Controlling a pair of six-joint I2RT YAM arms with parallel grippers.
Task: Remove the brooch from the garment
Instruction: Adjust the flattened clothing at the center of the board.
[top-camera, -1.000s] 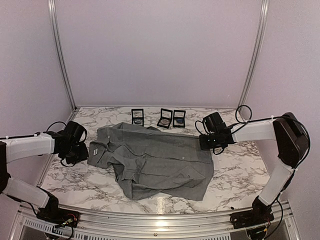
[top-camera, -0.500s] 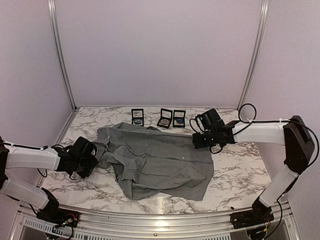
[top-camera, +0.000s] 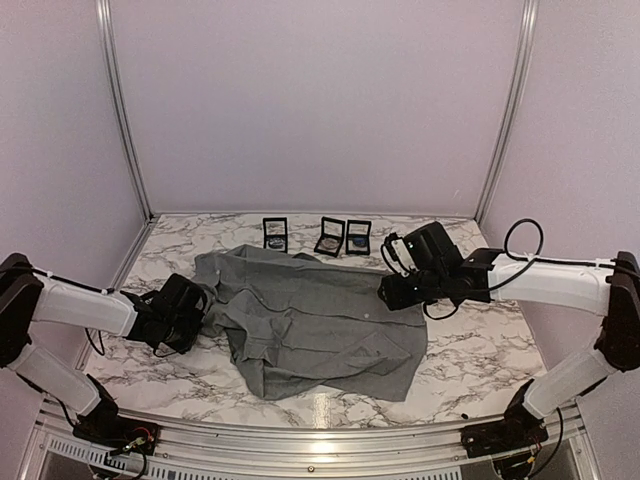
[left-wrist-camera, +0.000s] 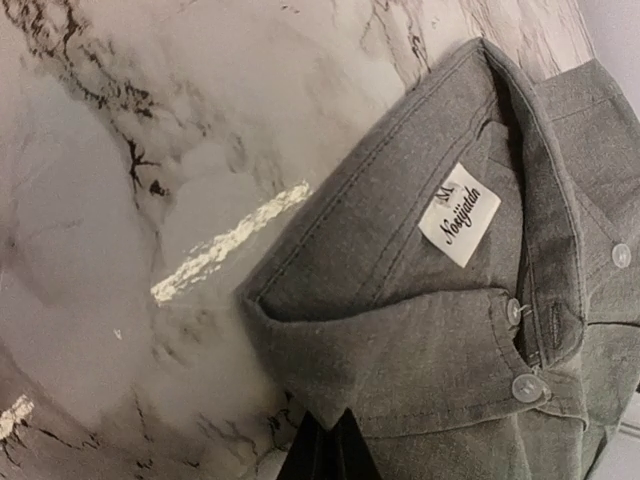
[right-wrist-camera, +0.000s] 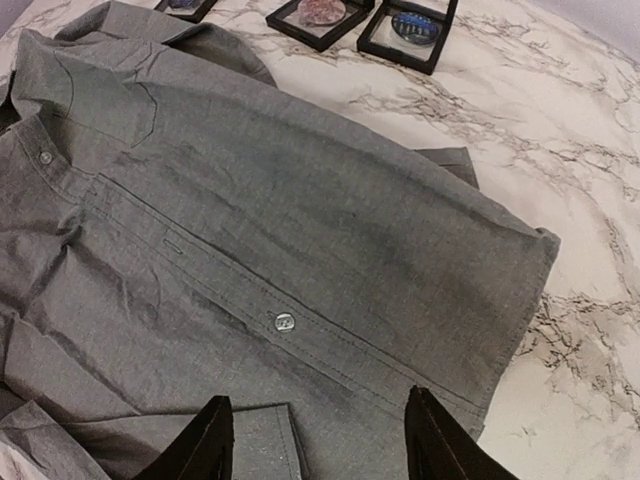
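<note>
Pinching collar point of grey long-sleeved button-up woven shirt (top-camera: 320, 320) with left gripper (left-wrist-camera: 325, 455), jaws seemingly closed on cloth; hovering right gripper (right-wrist-camera: 315, 410) above shirt's button placket, jaws parted, empty. Spotting no brooch on shirt; recommending pulling collar taut, spreading folds gently.

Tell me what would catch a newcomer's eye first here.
A crumpled grey button-up shirt sprawls across the middle of the white marble-patterned table, with three small black display boxes lined up at the far edge. The left claw sits closed at the collar near a white neck label, while the right claw hovers open above the shirt's button placket.
</note>
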